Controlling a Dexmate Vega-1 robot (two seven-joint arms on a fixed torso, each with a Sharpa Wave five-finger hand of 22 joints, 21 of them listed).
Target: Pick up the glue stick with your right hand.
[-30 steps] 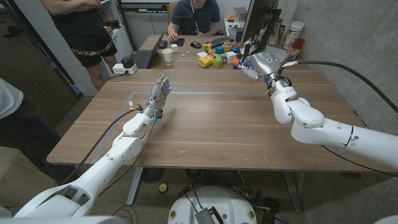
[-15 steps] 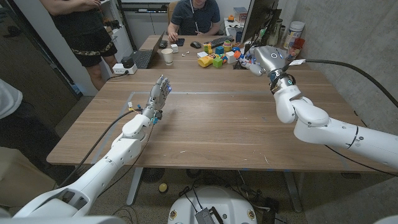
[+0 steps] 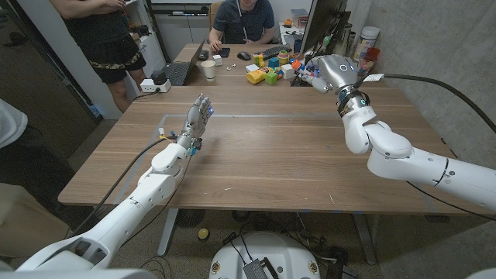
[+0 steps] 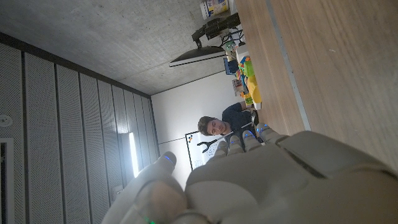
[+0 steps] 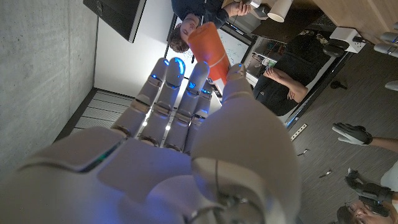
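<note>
Right hand (image 3: 335, 73) risen from the table's far edge, orange glue stick (image 5: 208, 50) pinched in its fingers in the wrist view, left hand (image 3: 197, 120) open, upright above the wooden table (image 3: 271, 155).

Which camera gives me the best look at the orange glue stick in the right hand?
The right wrist view: the orange cylindrical glue stick juts out past the right hand, pinched at the fingertips. In the head view the right hand hides most of it; I can make only the stick's orange end out there. The left wrist view looks along the left hand instead.
</note>
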